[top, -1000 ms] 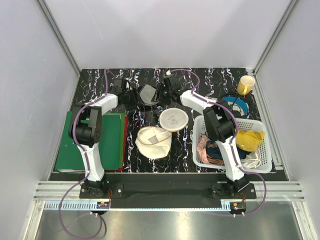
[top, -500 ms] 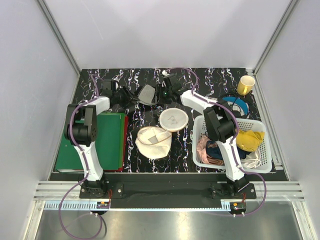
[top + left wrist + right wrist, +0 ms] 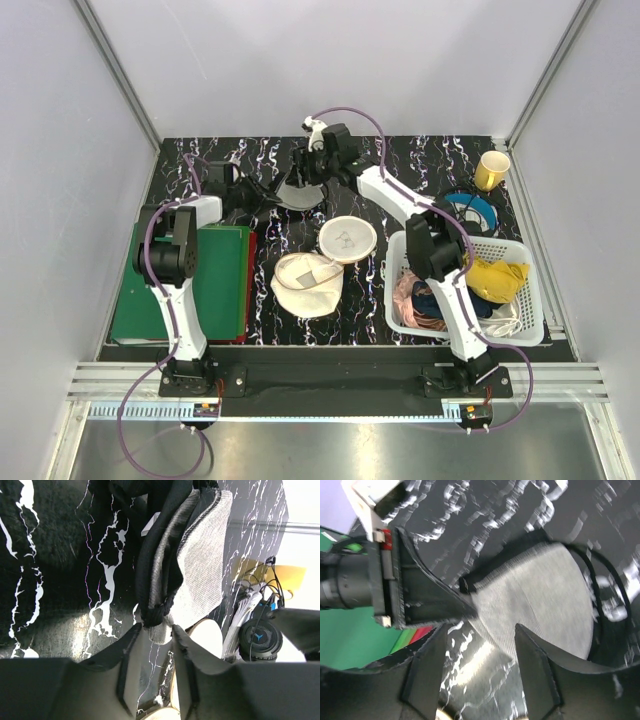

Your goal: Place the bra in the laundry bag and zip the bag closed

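The bra point(image 3: 297, 190), grey with black trim, lies at the back middle of the table. My left gripper point(image 3: 266, 196) is shut on its left end; the left wrist view shows the black-trimmed tip of the bra point(image 3: 200, 565) pinched between my fingertips point(image 3: 156, 629). My right gripper point(image 3: 301, 170) is open and empty, hovering just above the bra point(image 3: 540, 600), apart from it. The laundry bag point(image 3: 347, 238) lies open in mid-table, its marked round half at the back and its other half point(image 3: 308, 285) in front.
A white lattice basket point(image 3: 532, 312) with clothes stands at the right. A yellow cup point(image 3: 492, 168) and a blue tape roll point(image 3: 470, 210) are at the back right. A green board point(image 3: 225, 285) lies at the left.
My right gripper has lifted off the bra and moved back and left, open. My left arm has shifted slightly, its gripper now closed on the bra's left end.
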Controlling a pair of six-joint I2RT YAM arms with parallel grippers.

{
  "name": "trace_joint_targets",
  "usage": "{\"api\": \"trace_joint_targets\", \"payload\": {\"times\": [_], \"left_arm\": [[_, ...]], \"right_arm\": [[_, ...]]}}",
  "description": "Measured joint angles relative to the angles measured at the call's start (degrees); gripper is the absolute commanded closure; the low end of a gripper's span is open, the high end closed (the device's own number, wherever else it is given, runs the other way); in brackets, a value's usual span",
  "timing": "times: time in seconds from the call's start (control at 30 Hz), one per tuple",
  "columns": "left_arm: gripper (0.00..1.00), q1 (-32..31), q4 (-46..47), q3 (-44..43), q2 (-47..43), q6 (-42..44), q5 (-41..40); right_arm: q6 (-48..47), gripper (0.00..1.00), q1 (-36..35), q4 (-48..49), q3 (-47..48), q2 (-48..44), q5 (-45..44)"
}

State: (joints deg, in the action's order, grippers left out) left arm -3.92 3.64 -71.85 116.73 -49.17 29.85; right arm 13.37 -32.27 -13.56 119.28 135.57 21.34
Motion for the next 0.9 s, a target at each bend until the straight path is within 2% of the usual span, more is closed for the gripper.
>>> {"api": "trace_joint_targets", "payload": {"times": [0.17, 0.4, 0.63, 0.9], "left_arm": [[0.99, 0.50, -0.13, -0.24, 0.02, 1.16, 0.83], [1.00, 0.72, -1.42, -2.86, 0.46, 4.59, 1.53], [1.00, 0.79, -1.66, -3.96, 1.53, 6.43, 3.76], [1.00, 0.83, -2.82, -4.33, 2.75, 7.28, 6.27]], "right_arm": [[-3.17, 0.34, 0.00, -1.40, 6.99, 5.92, 5.07], [-6.03, 0.36, 0.00, -4.87, 8.02, 10.75, 9.40], [-7.61, 0.37, 0.00, -6.19, 10.25, 12.13, 9.94], [-8.83, 0.47, 0.00, -6.03, 13.29, 12.76, 9.70]]}}
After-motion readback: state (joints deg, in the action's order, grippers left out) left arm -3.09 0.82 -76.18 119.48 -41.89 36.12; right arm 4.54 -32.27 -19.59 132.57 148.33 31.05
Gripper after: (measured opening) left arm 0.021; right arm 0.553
